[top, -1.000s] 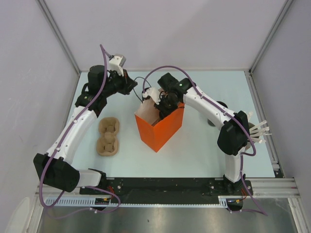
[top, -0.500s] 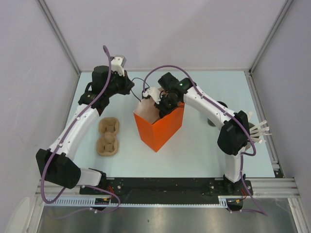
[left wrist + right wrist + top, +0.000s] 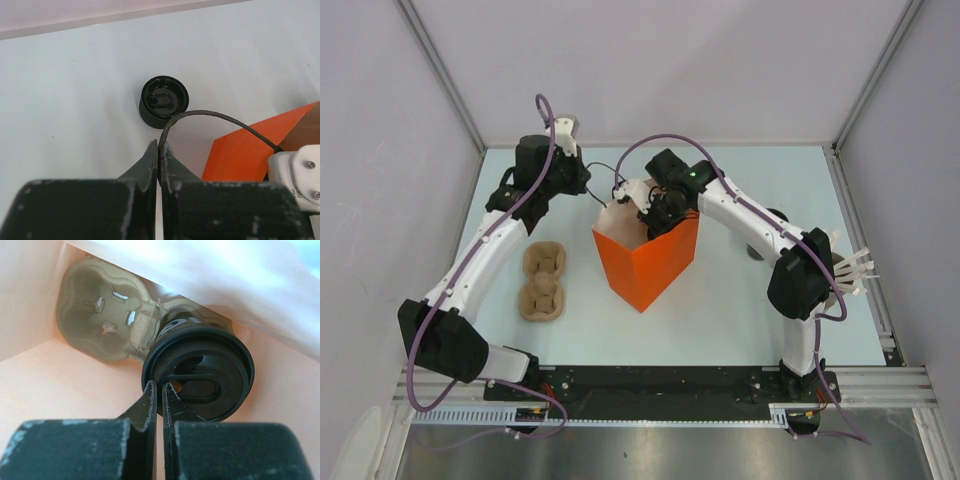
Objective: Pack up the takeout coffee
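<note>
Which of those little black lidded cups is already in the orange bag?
The black lidded cup below the right claw, beside a brown pulp tray; the other cup stands on the table outside.

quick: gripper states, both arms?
left gripper: closed, holding the orange bag's cord handle.
right gripper: closed, apparently pinching the lid rim of the takeout coffee inside the bag.

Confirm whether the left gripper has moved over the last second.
Yes. The left gripper shifted slightly down and to the left, judged against the unmoved pulp cup tray.
</note>
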Robot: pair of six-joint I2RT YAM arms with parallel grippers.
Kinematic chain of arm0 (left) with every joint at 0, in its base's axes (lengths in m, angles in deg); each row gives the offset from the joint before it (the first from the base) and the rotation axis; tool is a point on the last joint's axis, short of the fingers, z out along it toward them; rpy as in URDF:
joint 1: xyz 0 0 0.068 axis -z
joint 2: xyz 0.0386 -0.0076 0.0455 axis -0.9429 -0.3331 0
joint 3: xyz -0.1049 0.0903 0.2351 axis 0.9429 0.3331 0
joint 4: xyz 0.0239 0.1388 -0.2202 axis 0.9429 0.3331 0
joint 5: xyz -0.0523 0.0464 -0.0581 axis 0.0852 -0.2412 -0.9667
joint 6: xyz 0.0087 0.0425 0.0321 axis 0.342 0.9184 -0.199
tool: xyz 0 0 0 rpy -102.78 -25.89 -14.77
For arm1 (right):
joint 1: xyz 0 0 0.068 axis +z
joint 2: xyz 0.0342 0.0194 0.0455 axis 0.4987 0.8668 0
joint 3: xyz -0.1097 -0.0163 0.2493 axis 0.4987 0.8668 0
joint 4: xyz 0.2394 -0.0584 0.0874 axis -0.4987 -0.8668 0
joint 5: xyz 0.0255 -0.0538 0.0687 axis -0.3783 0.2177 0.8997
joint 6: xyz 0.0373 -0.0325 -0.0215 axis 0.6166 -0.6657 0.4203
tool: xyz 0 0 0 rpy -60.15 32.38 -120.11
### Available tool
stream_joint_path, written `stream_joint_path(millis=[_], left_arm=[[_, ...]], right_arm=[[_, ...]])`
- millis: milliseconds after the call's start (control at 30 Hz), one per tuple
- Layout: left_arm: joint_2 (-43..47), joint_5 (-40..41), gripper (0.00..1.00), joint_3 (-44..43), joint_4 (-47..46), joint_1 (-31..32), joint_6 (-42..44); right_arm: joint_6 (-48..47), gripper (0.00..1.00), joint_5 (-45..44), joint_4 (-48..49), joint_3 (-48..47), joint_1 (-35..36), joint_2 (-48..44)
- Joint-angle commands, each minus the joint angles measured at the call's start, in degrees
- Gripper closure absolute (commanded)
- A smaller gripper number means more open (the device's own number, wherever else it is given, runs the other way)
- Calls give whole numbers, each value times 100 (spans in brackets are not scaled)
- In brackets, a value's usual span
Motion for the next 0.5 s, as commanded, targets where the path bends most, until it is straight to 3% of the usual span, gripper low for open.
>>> stream_joint_path(millis=[0,467], left_arm=[[-41,448,100,-342,-32,19,-18],[-50,361,100,-342,-58,28,-71]], right_arm=[[-61,100,80,-9,34,-37,-252],[-88,100,106,-18,87,-37,-190]])
